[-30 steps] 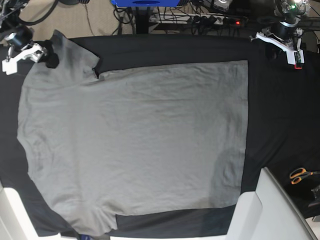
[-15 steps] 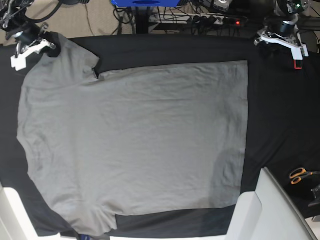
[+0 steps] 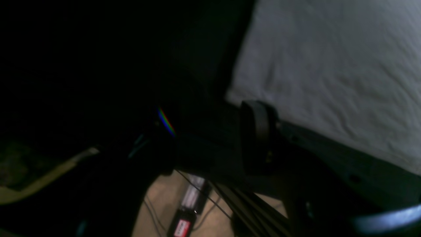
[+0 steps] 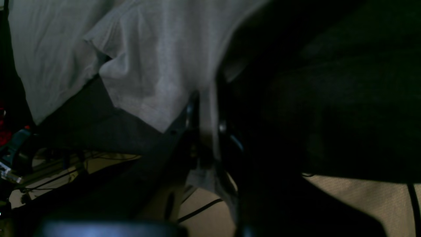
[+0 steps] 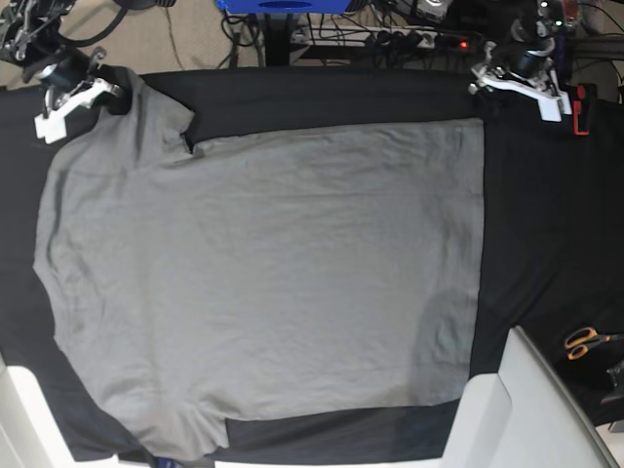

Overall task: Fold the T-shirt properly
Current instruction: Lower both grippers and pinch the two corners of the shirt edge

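Observation:
The grey T-shirt [image 5: 263,263] lies spread flat on the black table cloth [image 5: 551,214], with its sleeves toward the left of the base view. At the far left sleeve, my right gripper [image 5: 112,86] is shut on the sleeve's edge. The right wrist view shows grey T-shirt [image 4: 148,59] cloth pinched in the right gripper [image 4: 205,131]. My left gripper [image 5: 483,88] hovers at the far right hem corner. In the left wrist view the left gripper [image 3: 210,144] holds nothing, one dark finger pad [image 3: 256,138] sits just off the T-shirt [image 3: 329,65] corner, and the other finger is lost in the dark.
Orange-handled scissors [image 5: 583,342] lie near the right edge. A white panel [image 5: 526,409] juts in at the bottom right. A small red item [image 5: 582,109] sits at the far right. Cables and a power strip [image 5: 405,39] run behind the table.
My right gripper moved toward the far edge and shut on the sleeve. My left gripper swung left to the hem corner and its jaws opened.

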Action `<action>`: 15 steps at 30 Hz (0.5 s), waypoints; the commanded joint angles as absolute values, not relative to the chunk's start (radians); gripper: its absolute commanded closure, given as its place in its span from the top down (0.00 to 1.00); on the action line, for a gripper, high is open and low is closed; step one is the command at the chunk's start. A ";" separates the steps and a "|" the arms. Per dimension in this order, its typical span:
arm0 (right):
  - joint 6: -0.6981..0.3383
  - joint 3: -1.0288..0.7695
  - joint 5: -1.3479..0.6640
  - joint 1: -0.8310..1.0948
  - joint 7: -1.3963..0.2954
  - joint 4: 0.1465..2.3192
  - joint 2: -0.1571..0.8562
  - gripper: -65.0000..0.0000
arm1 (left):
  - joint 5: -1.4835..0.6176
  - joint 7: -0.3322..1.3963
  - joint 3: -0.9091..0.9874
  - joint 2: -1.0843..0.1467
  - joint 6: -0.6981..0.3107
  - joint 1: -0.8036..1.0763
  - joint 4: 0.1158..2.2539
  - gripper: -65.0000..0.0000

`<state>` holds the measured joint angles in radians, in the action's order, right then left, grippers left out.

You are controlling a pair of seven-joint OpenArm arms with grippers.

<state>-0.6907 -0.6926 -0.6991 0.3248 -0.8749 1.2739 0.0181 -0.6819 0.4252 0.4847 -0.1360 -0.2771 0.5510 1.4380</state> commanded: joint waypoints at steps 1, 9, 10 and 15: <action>-0.698 -0.697 -0.704 0.326 -0.869 1.287 0.028 0.01 | -0.691 0.406 0.486 -0.145 -0.280 0.549 1.449 0.45; -0.698 -0.705 -0.704 0.328 -0.871 1.287 0.030 0.01 | -0.690 0.404 0.493 -0.110 -0.280 0.493 1.386 0.45; -0.698 -0.705 -0.704 0.328 -0.871 1.287 0.030 0.01 | -0.690 0.404 0.490 -0.110 -0.280 0.486 1.380 0.45; -0.698 -0.707 -0.704 0.328 -0.872 1.287 0.030 0.01 | -0.690 0.404 0.486 -0.107 -0.280 0.460 1.360 0.45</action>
<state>-0.6903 -0.7002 -0.6987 0.3252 -0.8757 1.2739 0.0189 -0.6895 0.3897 0.4870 -0.1028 -0.2859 0.4572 1.3563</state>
